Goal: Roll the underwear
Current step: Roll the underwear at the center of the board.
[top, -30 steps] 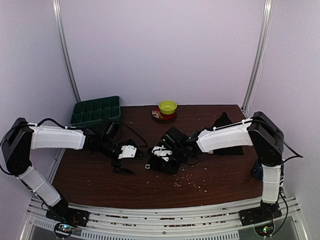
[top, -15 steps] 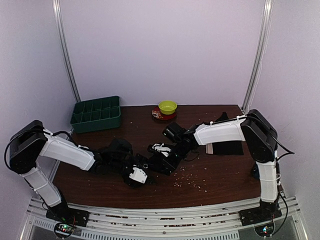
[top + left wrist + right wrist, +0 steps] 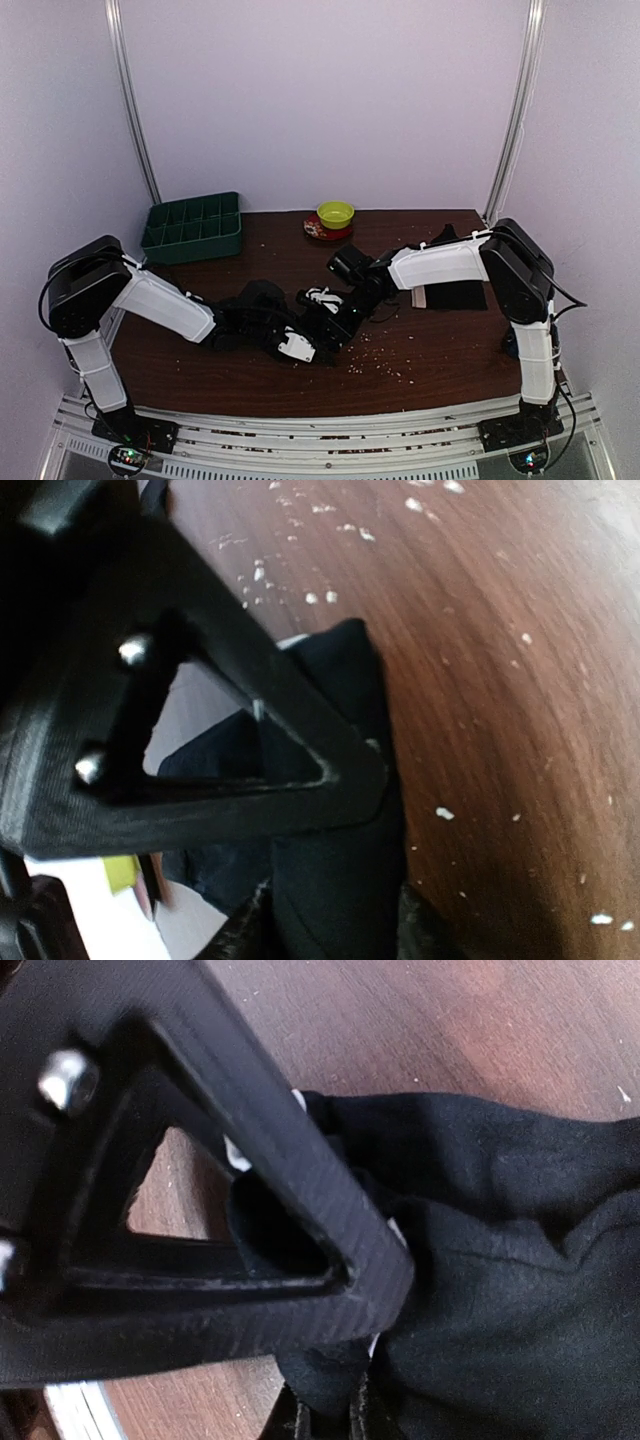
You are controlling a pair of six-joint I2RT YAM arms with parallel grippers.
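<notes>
Table (image 3: 430,350): carrying both garments, with pale crumbs lying scattered right of centre in the top view.
Arms: both are reaching toward the middle of the frame, the left from the lower left, the right from the upper right.
Plain underwear (image 3: 455,296): lying flat at the right of the frame, partly under the right arm and well apart from both claws.
Strapped underwear (image 3: 316,297): sitting bunched at the centre, so its long axis is not showing clearly.
Key relation: the bunched garment is lying between the two claws, with both touching it and neither nearer.
Left claw (image 3: 300,348): pressing in at the bundle's lower left edge. Both fingertips are showing, one on each side of dark cloth, but I cannot tell whether it is gripping.
Right claw (image 3: 335,315): working at the bundle's upper right. Cloth is bunching against its two visible fingertips (image 3: 300,1220), which are close together.
Judgement: any rolling is probably needing both claws moving together across the bundle.
</notes>
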